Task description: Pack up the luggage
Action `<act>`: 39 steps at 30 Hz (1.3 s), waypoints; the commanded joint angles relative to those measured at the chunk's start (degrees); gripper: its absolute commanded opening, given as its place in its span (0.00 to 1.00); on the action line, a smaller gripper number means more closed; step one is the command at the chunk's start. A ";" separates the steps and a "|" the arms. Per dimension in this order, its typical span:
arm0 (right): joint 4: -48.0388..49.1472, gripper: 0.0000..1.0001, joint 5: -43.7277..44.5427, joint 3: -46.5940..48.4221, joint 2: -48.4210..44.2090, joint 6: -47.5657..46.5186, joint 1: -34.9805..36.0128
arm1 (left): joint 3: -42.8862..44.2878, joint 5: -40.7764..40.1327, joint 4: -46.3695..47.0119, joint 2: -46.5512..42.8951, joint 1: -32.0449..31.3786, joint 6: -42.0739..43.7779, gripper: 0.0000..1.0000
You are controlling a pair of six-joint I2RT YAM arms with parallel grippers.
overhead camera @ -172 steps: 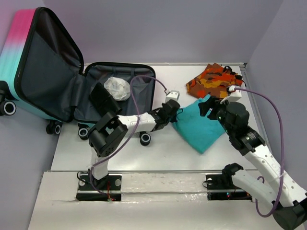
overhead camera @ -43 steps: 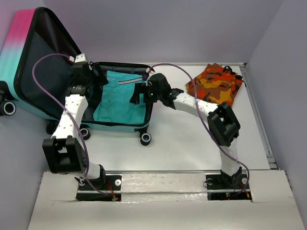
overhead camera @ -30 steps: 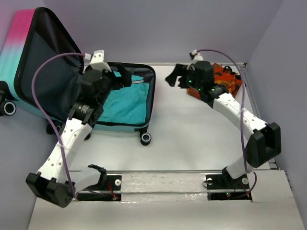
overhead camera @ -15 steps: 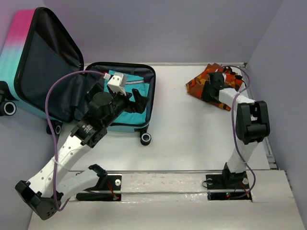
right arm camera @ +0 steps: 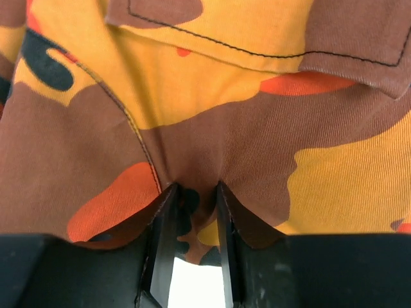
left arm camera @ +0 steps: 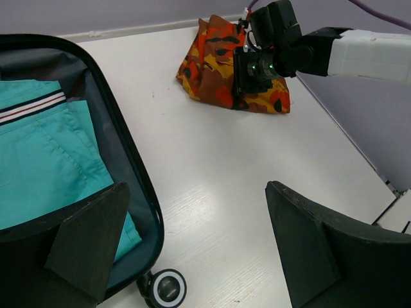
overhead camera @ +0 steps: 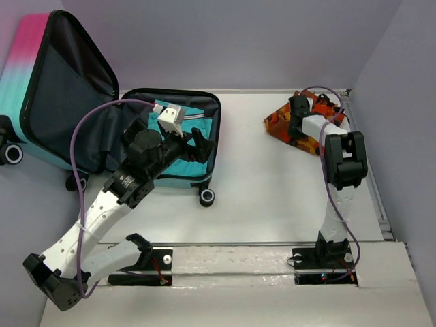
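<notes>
A white table (overhead camera: 272,191) stands boxed in by plain lilac walls (overhead camera: 238,41), with both arms bolted at its 6 o'clock edge. The suitcase (overhead camera: 68,95) lies open toward 10 o'clock in the overhead view. Its pink-to-teal lid stands up against the left wall with the dark lining facing the table, and its base half lies flat on the table with the rim toward the middle. A teal garment (left arm camera: 45,160) with a striped band lies spread inside the base half. One black wheel (left arm camera: 168,289) sticks out under the base's near corner, and another (overhead camera: 11,153) shows at the far left. The left arm reaches from its base toward 11 o'clock and hangs over the right-hand rim of the suitcase base. The left fingers (left arm camera: 96,244) are spread wide apart and hold nothing. One of them is above the teal garment just inside the rim, the other out over bare table. At 1 o'clock, near the far right corner and well apart from the suitcase, lies a crumpled orange cloth (overhead camera: 279,126) with brown, yellow and black blotches. The right arm stretches straight up the right side of the table to it. The right fingers (right arm camera: 164,231) are drawn close together, with only a narrow slit between them. They press into the cloth, and a fold of the fabric is nipped between their tips. A sliver of white table shows through the slit lower down.
</notes>
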 commanded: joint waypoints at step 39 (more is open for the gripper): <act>22.21 1.00 -31.86 -38.96 -30.56 15.36 -21.51 | 11.86 -9.24 8.28 30.43 -16.82 -4.99 0.99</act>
